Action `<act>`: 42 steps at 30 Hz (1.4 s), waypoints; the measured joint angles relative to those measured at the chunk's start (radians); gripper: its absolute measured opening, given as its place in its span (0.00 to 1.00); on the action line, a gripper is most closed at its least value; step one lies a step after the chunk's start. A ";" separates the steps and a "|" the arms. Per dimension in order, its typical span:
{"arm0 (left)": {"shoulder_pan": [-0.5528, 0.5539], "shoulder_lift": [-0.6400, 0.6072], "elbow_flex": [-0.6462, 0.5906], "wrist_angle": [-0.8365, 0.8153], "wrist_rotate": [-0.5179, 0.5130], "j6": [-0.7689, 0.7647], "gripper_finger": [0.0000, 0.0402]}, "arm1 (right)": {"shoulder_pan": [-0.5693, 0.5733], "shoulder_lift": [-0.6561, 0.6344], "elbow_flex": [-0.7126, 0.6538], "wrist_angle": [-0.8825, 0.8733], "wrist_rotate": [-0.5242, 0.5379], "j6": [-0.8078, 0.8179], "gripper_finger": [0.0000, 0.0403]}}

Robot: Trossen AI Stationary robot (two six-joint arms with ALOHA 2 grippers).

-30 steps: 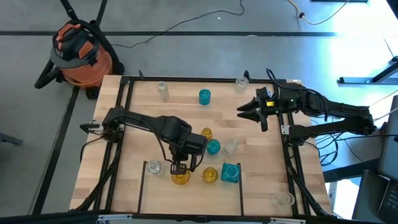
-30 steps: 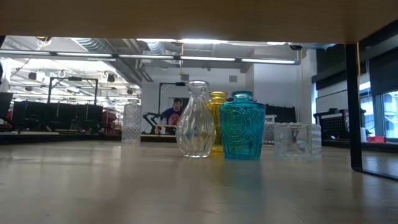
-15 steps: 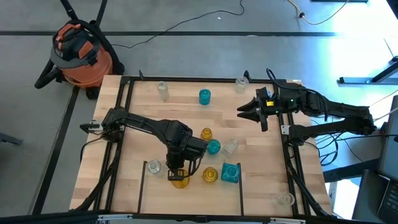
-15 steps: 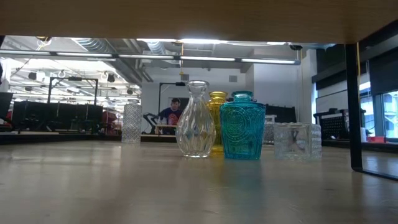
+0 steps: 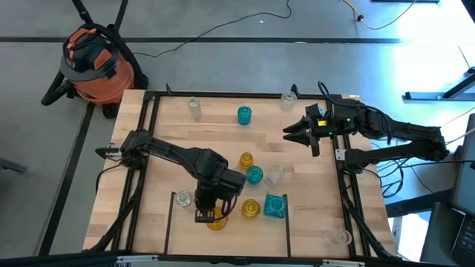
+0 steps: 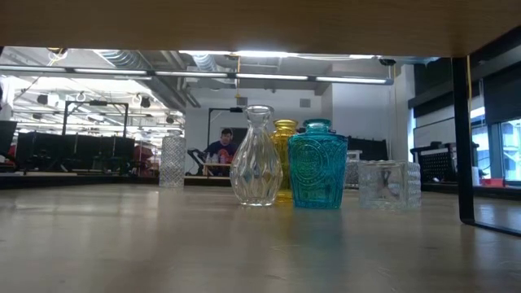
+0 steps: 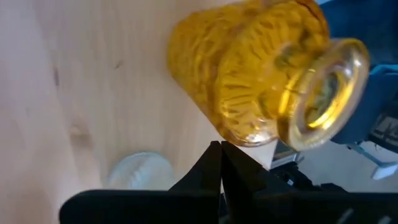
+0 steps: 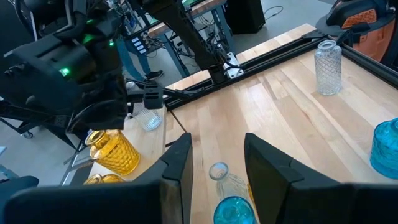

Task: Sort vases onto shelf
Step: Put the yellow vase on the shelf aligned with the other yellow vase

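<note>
The left gripper (image 5: pixel 204 216) has its jaws shut empty just beside the round, ribbed amber-yellow glass vase (image 5: pixel 216 219), which stands upright in the pale-wood shelf (image 5: pixel 230 225) section at the near edge; the right gripper (image 5: pixel 290 131), part open, waits well apart

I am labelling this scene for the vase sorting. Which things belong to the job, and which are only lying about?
Job: amber vase under the shut left gripper; teal vases; clear vases; shelf.

Lying about: orange vacuum cleaner; floor cable.
</note>
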 joint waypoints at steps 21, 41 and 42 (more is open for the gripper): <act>-0.015 0.016 0.000 0.163 0.050 0.113 0.00 | 0.000 0.000 0.000 -0.001 -0.001 0.006 0.27; -0.023 0.041 0.000 0.320 0.016 0.253 0.00 | 0.000 0.000 0.000 -0.008 -0.026 0.006 0.27; -0.023 0.043 0.000 0.327 0.024 0.264 0.00 | 0.000 0.000 0.000 -0.009 -0.026 0.006 0.27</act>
